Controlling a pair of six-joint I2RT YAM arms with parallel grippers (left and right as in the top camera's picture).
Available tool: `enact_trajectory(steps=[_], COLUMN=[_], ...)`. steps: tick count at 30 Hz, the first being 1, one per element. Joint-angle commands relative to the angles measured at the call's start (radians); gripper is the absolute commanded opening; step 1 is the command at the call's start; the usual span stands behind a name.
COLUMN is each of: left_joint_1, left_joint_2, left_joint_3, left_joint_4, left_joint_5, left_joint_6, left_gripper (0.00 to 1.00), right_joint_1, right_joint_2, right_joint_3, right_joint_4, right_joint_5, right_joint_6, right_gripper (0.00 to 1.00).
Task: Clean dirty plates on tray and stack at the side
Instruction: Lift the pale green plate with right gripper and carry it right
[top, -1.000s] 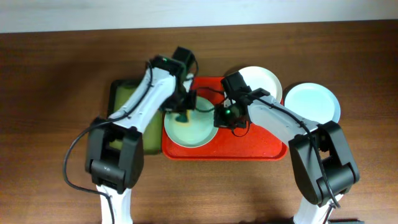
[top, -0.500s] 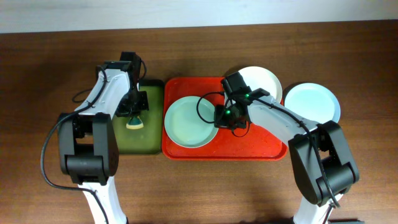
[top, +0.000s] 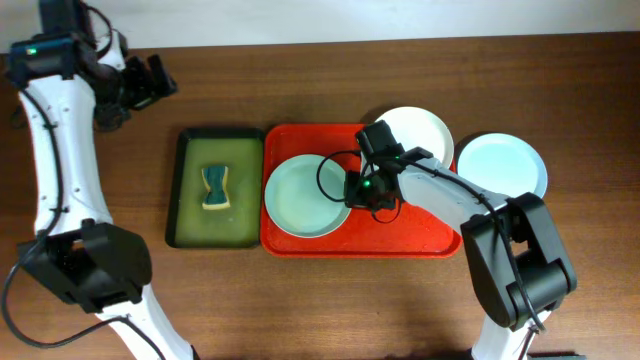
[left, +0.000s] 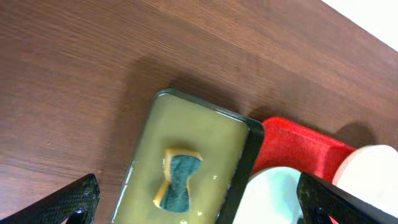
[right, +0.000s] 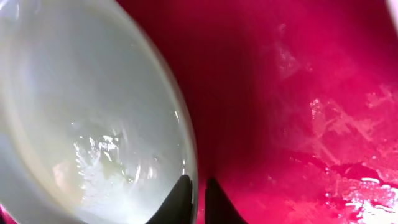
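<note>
The pale mint green plate (top: 303, 197) lies on the left part of the red tray (top: 420, 235). My right gripper (top: 356, 189) is shut on its right rim; the right wrist view shows the rim (right: 186, 149) pinched between the two fingertips (right: 198, 194). The white plate (top: 418, 130) sits at the tray's back right corner. The light blue plate (top: 503, 165) lies on the table to the right of the tray. My left gripper (top: 150, 82) is open and empty, high at the far back left, and its wrist view (left: 196, 190) looks down between its fingers.
A dark green tray (top: 190, 225) stands left of the red tray. A yellow and teal sponge (top: 215, 187) lies in it, also in the left wrist view (left: 177, 186). Brown table surrounds both trays.
My left gripper carried the sponge from the mint plate to the green tray, let go of it and swung up to the far back left. My right gripper has stayed on the plate's rim.
</note>
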Motion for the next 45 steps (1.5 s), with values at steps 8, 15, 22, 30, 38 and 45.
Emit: enact_trajectory(steps=[8, 15, 22, 30, 38, 45], left_joint_1=[0.030, 0.030, 0.030, 0.030, 0.030, 0.030], left_joint_2=[-0.018, -0.018, -0.018, -0.018, -0.018, -0.018], left_joint_3=[0.013, 0.013, 0.013, 0.013, 0.013, 0.013], left_joint_4=[-0.002, -0.002, -0.002, -0.002, -0.002, -0.002], left_joint_5=[0.030, 0.030, 0.030, 0.030, 0.030, 0.029], left_joint_6=[0.009, 0.009, 0.009, 0.009, 0.009, 0.009], left_gripper=[0.99, 0.99, 0.99, 0.99, 0.99, 0.99], right_joint_1=[-0.172, -0.053, 0.338, 0.608, 0.744, 0.742], right_joint_2=[-0.006, -0.008, -0.008, -0.008, -0.008, -0.008], right_joint_3=[0.159, 0.382, 0.391, 0.570, 0.570, 0.570], right_joint_4=[-0.275, -0.351, -0.099, 0.010, 0.317, 0.383], right_joint_5=[-0.240, -0.022, 0.501, 1.031, 1.237, 1.237], right_joint_6=[-0.146, -0.088, -0.106, -0.578, -1.023, -1.085], right_gripper=[0.04, 0.04, 0.04, 0.04, 0.04, 0.04])
